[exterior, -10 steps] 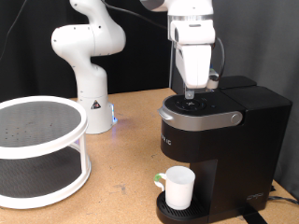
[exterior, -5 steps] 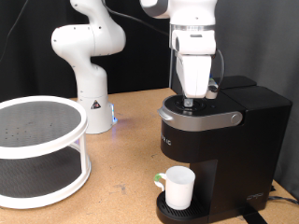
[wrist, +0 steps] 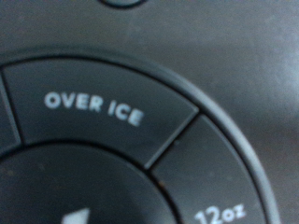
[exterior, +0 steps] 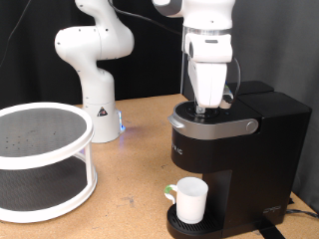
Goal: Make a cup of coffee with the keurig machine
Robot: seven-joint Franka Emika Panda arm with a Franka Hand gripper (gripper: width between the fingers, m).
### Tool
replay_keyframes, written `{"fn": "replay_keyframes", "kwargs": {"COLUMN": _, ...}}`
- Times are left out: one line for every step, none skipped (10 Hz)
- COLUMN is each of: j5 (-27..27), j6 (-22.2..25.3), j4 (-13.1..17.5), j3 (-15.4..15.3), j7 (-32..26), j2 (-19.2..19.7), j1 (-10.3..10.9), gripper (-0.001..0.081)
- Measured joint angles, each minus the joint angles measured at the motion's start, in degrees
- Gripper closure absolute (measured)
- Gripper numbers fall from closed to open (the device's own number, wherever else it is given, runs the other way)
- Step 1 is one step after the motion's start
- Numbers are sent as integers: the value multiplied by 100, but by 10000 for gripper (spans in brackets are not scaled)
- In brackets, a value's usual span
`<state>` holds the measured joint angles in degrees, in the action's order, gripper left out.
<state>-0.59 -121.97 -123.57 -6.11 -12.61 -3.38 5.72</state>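
- your hand hangs just above the keurig machine top buttons; finger spread cannot be determined.
- the cup stands on the machine's drip tray.

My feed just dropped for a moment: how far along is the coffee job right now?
Done: the cup stands on the drip tray under the keurig machine, whose lid is down. In hand: the gripper is at the machine's top buttons; the wrist view shows the OVER ICE button close up. Left: no coffee visible pouring.
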Motion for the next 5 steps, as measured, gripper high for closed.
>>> {"fn": "replay_keyframes", "kwargs": {"j5": 24, "j6": 85, "j4": 59, "j3": 4, "j7": -26, "j2": 38, "j1": -2, "gripper": 806}}
{"fn": "replay_keyframes", "kwargs": {"j5": 42, "j6": 150, "j4": 99, "j3": 9, "j7": -42, "j2": 64, "j1": -3, "gripper": 806}}
{"fn": "replay_keyframes", "kwargs": {"j5": 56, "j6": 224, "j4": 145, "j3": 12, "j7": -50, "j2": 94, "j1": -4, "gripper": 806}}
{"fn": "replay_keyframes", "kwargs": {"j5": 68, "j6": 328, "j4": 221, "j3": 15, "j7": -64, "j2": 144, "j1": -7, "gripper": 806}}
{"fn": "replay_keyframes", "kwargs": {"j5": 75, "j6": 477, "j4": 322, "j3": 16, "j7": -85, "j2": 208, "j1": -9, "gripper": 806}}
